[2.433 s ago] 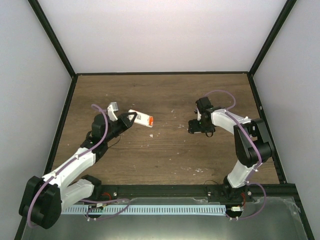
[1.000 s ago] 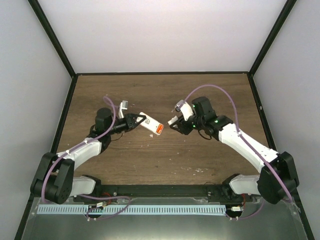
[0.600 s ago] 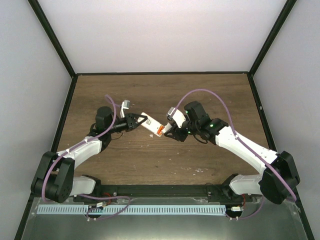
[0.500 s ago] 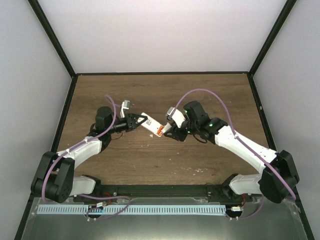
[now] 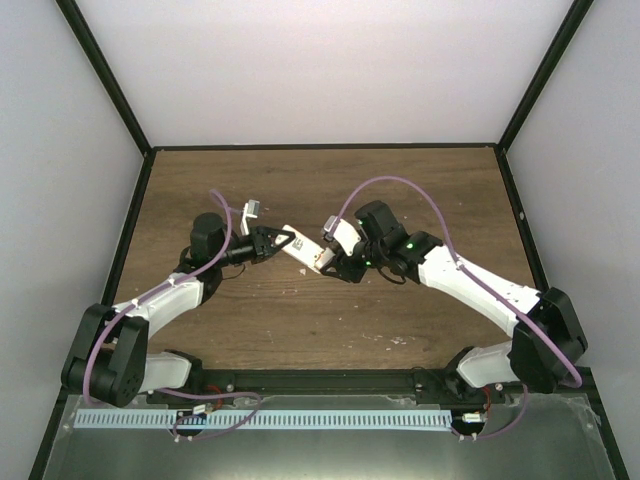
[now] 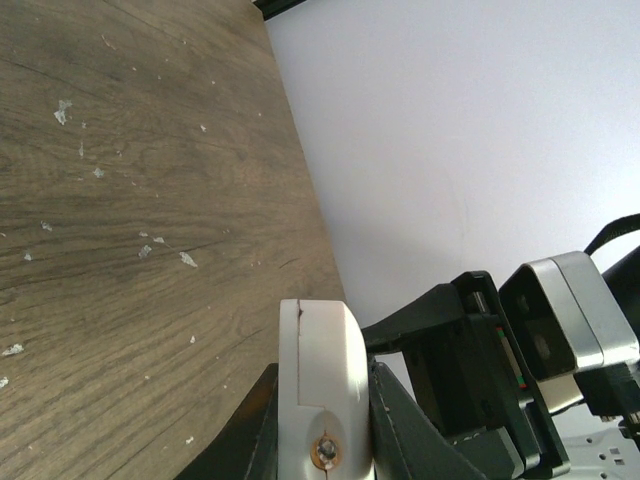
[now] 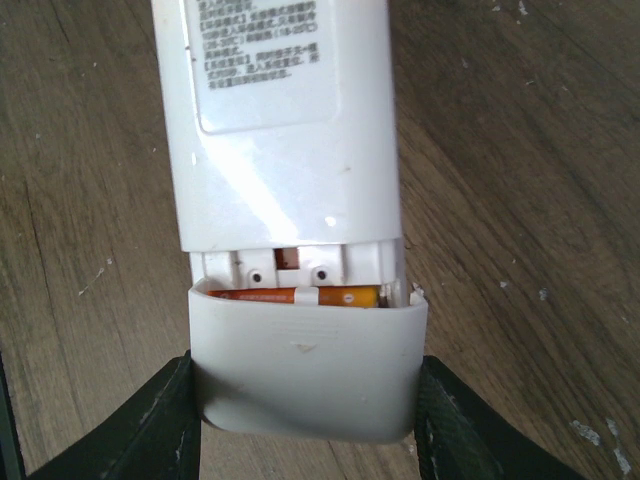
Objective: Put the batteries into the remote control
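Observation:
The white remote control (image 5: 298, 247) hangs above the table's middle, held at its left end by my left gripper (image 5: 281, 240), which is shut on it. In the left wrist view the remote's narrow edge (image 6: 320, 370) sits squeezed between the black fingers (image 6: 405, 425). My right gripper (image 5: 333, 264) is shut on a white battery cover (image 7: 305, 365), pressed against the remote's (image 7: 280, 130) open end. The orange batteries (image 7: 340, 296) show in the gap between the cover and the remote's back.
The brown wooden table (image 5: 400, 190) lies under both arms, framed by black rails and pale walls (image 5: 320, 60). The right wrist camera housing (image 6: 560, 325) shows close beside the remote in the left wrist view.
My right arm has swung left to the remote, and the cover now sits over the remote's orange end. The left arm has moved the remote a little to the right and turned it.

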Controlling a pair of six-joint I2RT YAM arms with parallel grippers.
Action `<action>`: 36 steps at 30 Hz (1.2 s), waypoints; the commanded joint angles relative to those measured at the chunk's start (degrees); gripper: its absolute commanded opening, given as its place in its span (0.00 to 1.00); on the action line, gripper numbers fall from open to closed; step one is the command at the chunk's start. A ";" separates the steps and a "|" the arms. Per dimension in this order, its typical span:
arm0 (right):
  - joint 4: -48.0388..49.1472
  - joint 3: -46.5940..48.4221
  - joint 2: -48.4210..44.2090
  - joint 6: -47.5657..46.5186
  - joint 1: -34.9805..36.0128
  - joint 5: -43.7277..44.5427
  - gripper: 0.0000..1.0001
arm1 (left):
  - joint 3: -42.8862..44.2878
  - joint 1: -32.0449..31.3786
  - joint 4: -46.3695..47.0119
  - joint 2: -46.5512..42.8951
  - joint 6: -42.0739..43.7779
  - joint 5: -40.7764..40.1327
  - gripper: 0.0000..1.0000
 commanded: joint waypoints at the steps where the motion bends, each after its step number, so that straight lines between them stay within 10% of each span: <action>1: -0.63 3.08 0.71 -0.44 1.47 0.40 0.25 | 0.23 0.15 1.61 -1.27 0.29 1.09 0.00; 27: -1.10 2.59 3.12 -4.44 6.62 8.71 0.26 | -1.88 0.16 0.99 -1.22 2.79 0.57 0.00; 36: 4.95 -2.83 0.07 -4.03 5.97 6.90 0.27 | -12.25 0.33 20.96 5.00 0.44 -5.31 0.00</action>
